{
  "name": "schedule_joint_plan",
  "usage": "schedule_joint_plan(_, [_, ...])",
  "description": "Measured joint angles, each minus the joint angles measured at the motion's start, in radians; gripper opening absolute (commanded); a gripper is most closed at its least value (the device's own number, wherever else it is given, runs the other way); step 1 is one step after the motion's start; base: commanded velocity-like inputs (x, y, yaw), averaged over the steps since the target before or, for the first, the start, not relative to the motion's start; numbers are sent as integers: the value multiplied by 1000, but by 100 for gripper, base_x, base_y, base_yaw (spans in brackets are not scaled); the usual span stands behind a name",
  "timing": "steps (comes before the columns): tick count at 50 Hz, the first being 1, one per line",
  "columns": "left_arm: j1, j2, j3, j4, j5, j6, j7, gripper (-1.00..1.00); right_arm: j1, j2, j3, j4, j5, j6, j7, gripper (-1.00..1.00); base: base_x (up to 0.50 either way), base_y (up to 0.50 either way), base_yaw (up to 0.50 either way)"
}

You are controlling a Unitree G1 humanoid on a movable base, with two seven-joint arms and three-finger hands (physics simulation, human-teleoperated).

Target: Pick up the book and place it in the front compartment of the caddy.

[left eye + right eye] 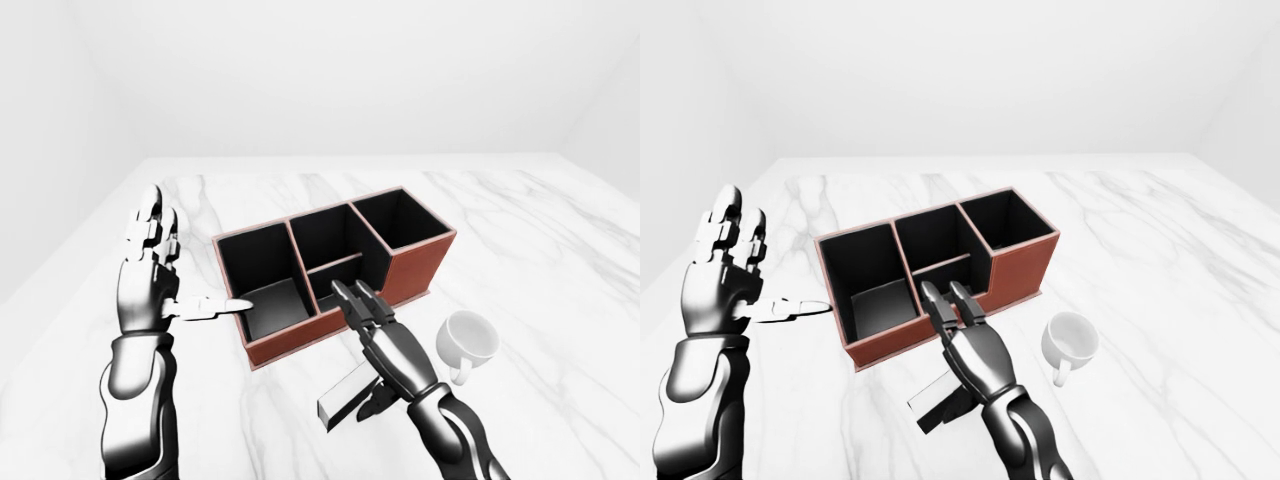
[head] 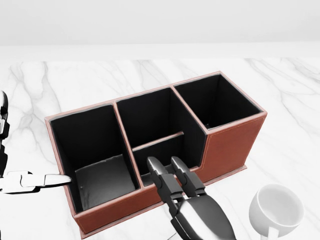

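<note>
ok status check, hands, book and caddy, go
Left robot hand open, left of caddy. Right robot hand open by book below caddy. Book not in yet. Mug right of the hand, clear.

Bright, even, sharp renders; soft faint shadows, glossy highlights on metal

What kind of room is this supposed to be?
Probably a bare simulated test room, not a real home: blank white walls, a marble table and only a brown caddy, a white mug and a book on it.
</note>
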Motion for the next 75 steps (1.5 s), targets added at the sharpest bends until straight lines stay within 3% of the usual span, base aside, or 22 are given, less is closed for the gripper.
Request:
schedule_joint_plan(31, [-17, 26, 44, 0, -20, 0, -10, 98, -20, 7, 63, 44, -43, 0, -35, 100, 0, 0, 0])
schedule_joint_plan(56, [-20, 30, 48, 1, -23, 0, -9, 98, 9, -21, 114, 92, -77, 0, -104, 100, 0, 0, 0])
schedule_joint_plan(75, [-22, 30, 47, 3, -22, 0, -9, 98, -16, -14, 105, 181, -98, 0, -146, 100, 0, 0, 0])
